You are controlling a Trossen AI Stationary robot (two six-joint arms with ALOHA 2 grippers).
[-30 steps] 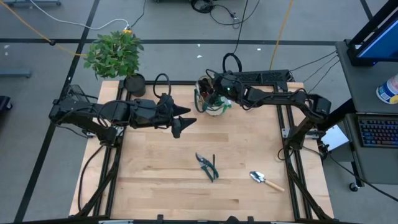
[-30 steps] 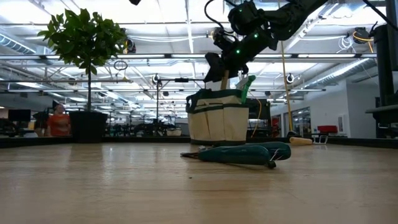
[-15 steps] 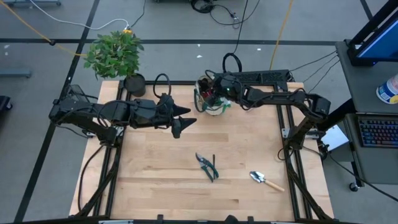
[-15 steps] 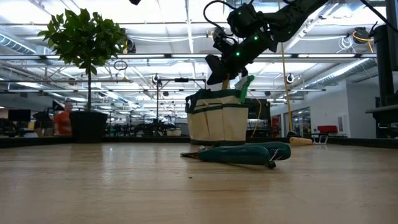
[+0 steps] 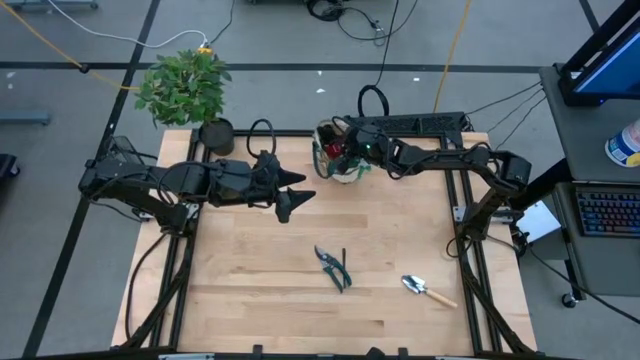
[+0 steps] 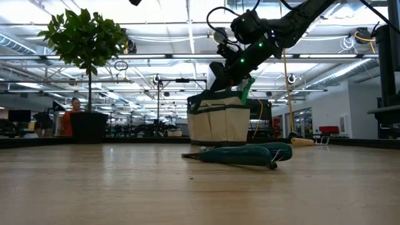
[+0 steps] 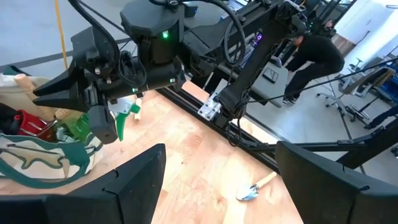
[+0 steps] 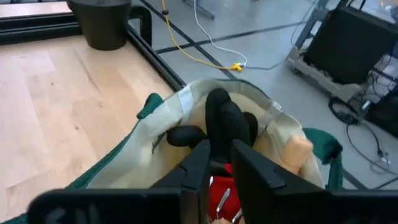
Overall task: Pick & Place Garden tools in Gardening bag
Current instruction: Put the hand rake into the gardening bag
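Note:
The beige gardening bag (image 5: 336, 163) with green trim stands at the table's far middle; it also shows in the low view (image 6: 219, 122). In it are a green spray bottle (image 7: 79, 127) with a green trigger and a wooden handle (image 8: 297, 149). My right gripper (image 8: 222, 167) is at the bag's mouth, nearly shut and empty, above a red-black glove (image 8: 222, 118). My left gripper (image 5: 297, 196) waits open and empty to the left of the bag. Dark pruning shears (image 5: 333, 267) and a wooden-handled trowel (image 5: 427, 290) lie flat on the table nearer the front. My right gripper holds nothing between its two fingers (image 8: 198, 163), coming from above and slanting down into the bag's mouth. The glove's black part (image 8: 219, 124) bunches up just past the fingertips, inside the bag's rim.
A leafy plant (image 5: 185, 85) in a black pot (image 5: 215, 135) stands at the far left corner. The bag's green rim (image 8: 149, 107) rings the gripper. Bare wood lies between the bag and the shears. A person shows in the room behind (image 6: 75, 106).
My right gripper has gone down a little at the bag's mouth, tipping a little more downward. The bag and the tools on the table have stayed where they were.

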